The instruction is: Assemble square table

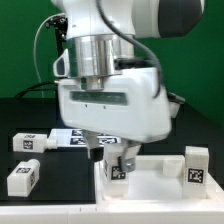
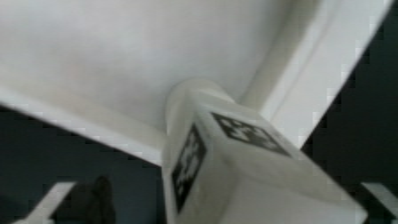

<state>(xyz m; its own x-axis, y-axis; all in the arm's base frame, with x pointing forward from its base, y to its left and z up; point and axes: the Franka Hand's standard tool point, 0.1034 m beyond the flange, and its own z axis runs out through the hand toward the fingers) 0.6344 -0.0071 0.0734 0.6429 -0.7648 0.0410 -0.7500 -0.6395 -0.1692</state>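
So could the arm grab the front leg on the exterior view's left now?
Probably not yet: the front leg lies in the open, but the jaws are open around a second leg at the top.

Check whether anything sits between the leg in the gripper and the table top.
Nothing visible does. The gripper is around the leg well above the table top. The wrist view shows only bare white top around the leg's end. Another leg stands in the table top's corner, at the exterior view's right.

Seeing the gripper (image 1: 113, 158) open around the leg (image 1: 119, 170), below the wrist housing (image 1: 110, 108). Losing the table top (image 1: 160, 185) past the wrist view's top edge. Getting some blur in the wrist view.
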